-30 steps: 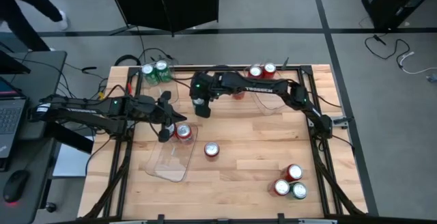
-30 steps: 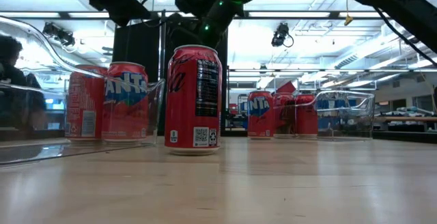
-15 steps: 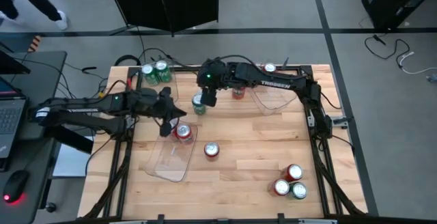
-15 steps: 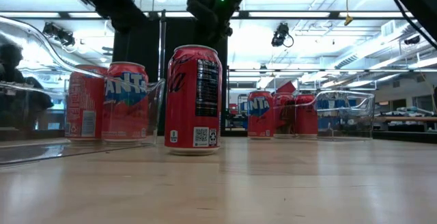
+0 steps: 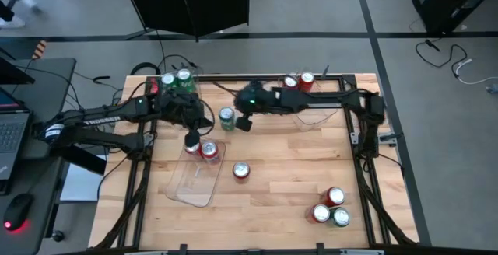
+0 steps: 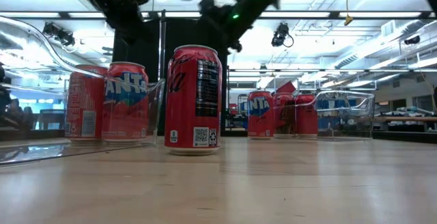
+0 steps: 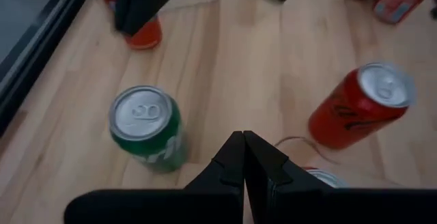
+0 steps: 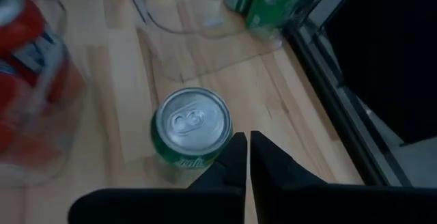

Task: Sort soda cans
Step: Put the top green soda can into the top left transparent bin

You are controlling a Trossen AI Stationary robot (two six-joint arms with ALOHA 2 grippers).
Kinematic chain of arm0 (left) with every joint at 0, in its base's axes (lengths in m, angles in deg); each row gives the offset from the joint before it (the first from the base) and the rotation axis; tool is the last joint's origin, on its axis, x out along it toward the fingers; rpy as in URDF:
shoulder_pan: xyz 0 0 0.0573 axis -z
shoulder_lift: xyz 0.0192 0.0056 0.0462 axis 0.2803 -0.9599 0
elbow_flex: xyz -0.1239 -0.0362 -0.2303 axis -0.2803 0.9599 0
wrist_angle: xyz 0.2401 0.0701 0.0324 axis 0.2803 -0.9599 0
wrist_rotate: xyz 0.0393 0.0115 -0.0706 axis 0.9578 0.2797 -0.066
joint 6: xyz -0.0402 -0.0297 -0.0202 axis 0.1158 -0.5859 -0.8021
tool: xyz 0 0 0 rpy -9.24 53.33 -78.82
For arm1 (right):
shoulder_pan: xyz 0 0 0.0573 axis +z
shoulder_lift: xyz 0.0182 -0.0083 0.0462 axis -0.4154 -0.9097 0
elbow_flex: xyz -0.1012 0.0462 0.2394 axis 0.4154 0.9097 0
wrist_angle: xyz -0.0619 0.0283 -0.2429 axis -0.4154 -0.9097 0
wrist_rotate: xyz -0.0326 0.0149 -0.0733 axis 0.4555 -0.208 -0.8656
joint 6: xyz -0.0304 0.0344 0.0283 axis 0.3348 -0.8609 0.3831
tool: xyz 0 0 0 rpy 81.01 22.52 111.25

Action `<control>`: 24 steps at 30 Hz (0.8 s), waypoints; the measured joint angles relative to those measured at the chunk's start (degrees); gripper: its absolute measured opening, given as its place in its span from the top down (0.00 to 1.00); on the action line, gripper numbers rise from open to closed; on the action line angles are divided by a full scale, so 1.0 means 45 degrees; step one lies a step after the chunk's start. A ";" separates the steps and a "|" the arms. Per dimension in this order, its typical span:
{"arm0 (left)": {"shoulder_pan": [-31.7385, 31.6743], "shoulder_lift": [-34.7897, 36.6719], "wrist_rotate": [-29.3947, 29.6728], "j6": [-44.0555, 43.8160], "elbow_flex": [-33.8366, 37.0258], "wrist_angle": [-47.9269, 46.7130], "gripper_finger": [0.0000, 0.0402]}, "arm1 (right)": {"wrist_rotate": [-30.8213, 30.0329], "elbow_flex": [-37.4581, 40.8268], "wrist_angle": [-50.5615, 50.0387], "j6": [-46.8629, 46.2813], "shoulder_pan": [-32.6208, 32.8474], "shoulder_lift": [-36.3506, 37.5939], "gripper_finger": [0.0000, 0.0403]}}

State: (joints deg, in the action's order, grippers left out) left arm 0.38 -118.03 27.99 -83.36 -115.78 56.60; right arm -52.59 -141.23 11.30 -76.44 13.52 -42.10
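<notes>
Green can (image 5: pixel 226 117) stands free on tabletop (image 5: pixel 280 177), staged near green pair. Right end effector (image 5: pixel 243 124) and left end effector (image 5: pixel 191 140) both closed, empty.

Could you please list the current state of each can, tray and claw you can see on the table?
Lone green can: upright on the wood, free of both claws.
Two green cans: upright, far-left corner.
Red can: upright, alone mid-table.
Two red cans in the near-left tray: upright.
Near-left tray: holds those two cans.
Left claw: shut, empty.
Right claw: shut, empty.
</notes>
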 joint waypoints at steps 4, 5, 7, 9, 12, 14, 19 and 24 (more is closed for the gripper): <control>-0.0552 -0.1367 -0.0086 0.0386 -0.1301 -0.0982 0.98 | -0.0442 0.2978 0.2376 -0.0885 0.0293 0.2084 0.98; -0.0703 -0.1803 -0.0130 0.0438 -0.1698 -0.1282 0.98 | -0.0660 0.3656 0.2747 -0.1106 0.0415 0.2592 0.98; -0.0974 -0.2799 -0.0151 0.0453 -0.2508 -0.2013 0.98 | -0.1062 0.4852 0.3295 -0.1400 0.0675 0.3477 0.99; -0.1209 -0.3802 -0.0178 0.0455 -0.3411 -0.2618 0.98 | -0.1413 0.5862 0.3710 -0.1659 0.0987 0.4302 1.00; -0.1424 -0.5096 -0.0174 0.0778 -0.4794 -0.3566 0.98 | -0.1770 0.6992 0.4178 -0.2012 0.1468 0.5269 0.99; -0.1425 -0.5824 -0.0157 0.1224 -0.5657 -0.4269 0.97 | -0.2004 0.7551 0.4316 -0.2190 0.1791 0.5715 1.00; -0.1314 -0.7143 0.0268 0.1688 -0.7605 -0.6077 0.87 | -0.2636 0.8324 0.4491 -0.2252 0.2525 0.6294 1.00; -0.1129 -0.7682 0.0352 0.1701 -0.8210 -0.6574 0.70 | -0.2700 0.8576 0.4591 -0.2332 0.2903 0.6356 1.00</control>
State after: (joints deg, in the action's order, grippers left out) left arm -4.70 -152.60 29.57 -75.70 -152.73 27.02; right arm -64.74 -102.63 31.96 -86.93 26.58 -13.50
